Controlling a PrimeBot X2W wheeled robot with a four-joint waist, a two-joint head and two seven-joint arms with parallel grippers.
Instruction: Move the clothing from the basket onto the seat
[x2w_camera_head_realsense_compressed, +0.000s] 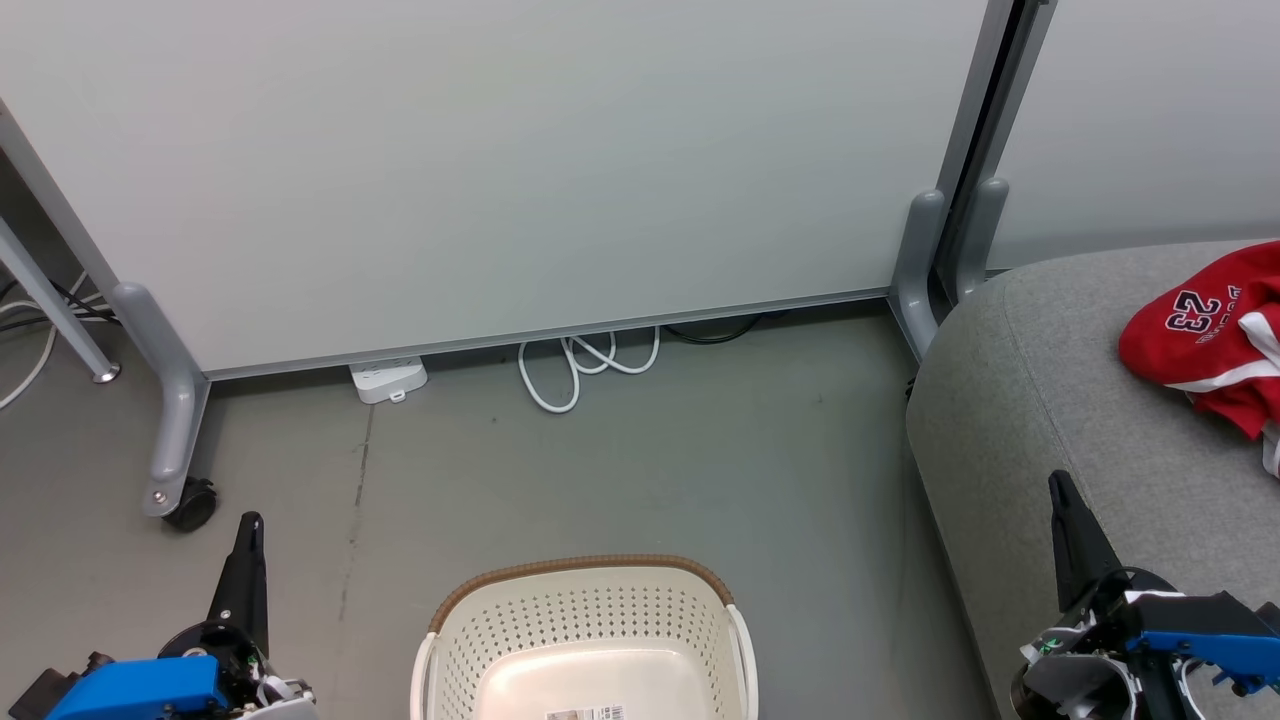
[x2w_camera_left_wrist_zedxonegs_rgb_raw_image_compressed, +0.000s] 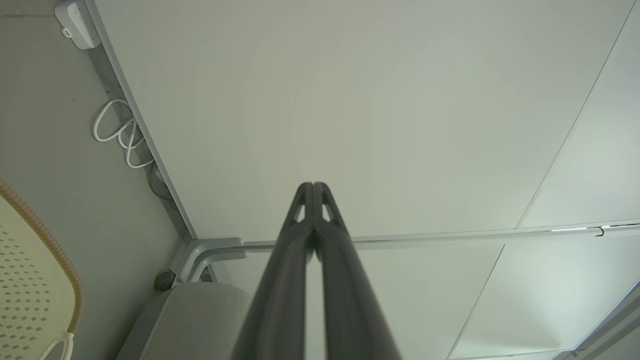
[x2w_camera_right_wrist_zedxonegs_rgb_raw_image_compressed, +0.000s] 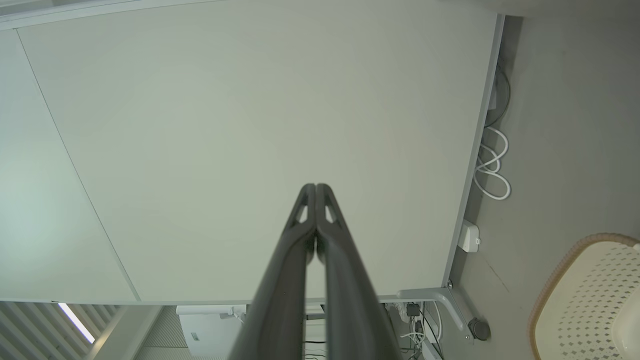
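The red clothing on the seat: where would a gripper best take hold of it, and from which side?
Probably the raised fold by the "23" print on the clothing, pinched from above by the right gripper, opened first. It lies heaped on the flat seat, on that arm's side.

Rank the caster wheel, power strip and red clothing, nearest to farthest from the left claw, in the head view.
1. Caster wheel, beside the left claw.
2. Power strip, ahead by the partition.
3. Red clothing, far right on the seat.
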